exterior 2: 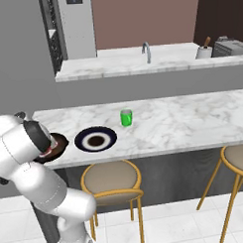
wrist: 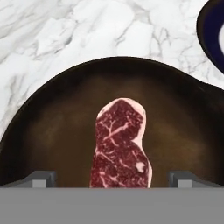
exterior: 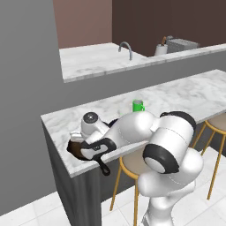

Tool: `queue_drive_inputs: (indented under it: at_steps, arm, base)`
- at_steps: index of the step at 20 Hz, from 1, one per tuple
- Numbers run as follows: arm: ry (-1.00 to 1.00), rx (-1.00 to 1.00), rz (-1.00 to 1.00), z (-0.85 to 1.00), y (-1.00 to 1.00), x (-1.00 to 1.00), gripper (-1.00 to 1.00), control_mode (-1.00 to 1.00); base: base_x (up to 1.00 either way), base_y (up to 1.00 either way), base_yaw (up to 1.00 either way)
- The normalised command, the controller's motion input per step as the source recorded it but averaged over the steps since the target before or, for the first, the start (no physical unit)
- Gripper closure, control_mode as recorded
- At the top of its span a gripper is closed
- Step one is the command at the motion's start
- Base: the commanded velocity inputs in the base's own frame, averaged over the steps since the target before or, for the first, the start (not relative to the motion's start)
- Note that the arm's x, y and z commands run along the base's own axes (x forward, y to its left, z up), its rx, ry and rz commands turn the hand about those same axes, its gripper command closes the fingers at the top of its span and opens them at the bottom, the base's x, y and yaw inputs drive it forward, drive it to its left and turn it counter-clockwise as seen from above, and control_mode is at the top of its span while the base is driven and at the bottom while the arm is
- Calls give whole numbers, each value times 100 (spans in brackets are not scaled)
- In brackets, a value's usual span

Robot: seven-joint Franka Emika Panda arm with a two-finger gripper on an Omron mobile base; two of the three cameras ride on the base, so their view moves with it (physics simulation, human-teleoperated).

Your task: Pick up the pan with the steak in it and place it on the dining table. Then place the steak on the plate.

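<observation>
We look straight down from the gripper (wrist: 112,179), its jaws spread wide and holding nothing. The steak (wrist: 120,144) lies between the fingertips (wrist: 41,178), in the pan (wrist: 57,127) on the dining table (wrist: 65,35). The plate (wrist: 214,35) sits just beside the pan; they don't quite touch.

Pan (wrist: 52,127): matt dark cast iron. Steak (wrist: 120,144): raw marbled meat. Dining table (wrist: 65,35): smooth veined marble. Plate (exterior 2: 96,140): glossy.

Grey wall (exterior: 26,88), white tiled floor (exterior 2: 186,225), gold-legged stools (exterior 2: 111,181).
</observation>
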Motion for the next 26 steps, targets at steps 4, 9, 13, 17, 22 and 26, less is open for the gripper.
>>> queue_drive_inputs:
  at_steps: [4,9,13,17,22,26]
  arm:
    - [0,0,0,-18,-17,0,-100,-100]
    - [0,0,0,-21,-15,0,-100,-100]
    - [0,0,0,-21,-3,7,-100,-100]
    - [0,0,0,-20,3,20,-100,-100]
    - [0,0,-2,-18,16,26,-100,-100]
    - [0,0,-2,-13,13,20,-100,-100]
  base:
    - [0,0,0]
    - [0,0,0]
    - [0,0,0]
    - [0,0,0]
    - [0,0,0]
    - [0,0,0]
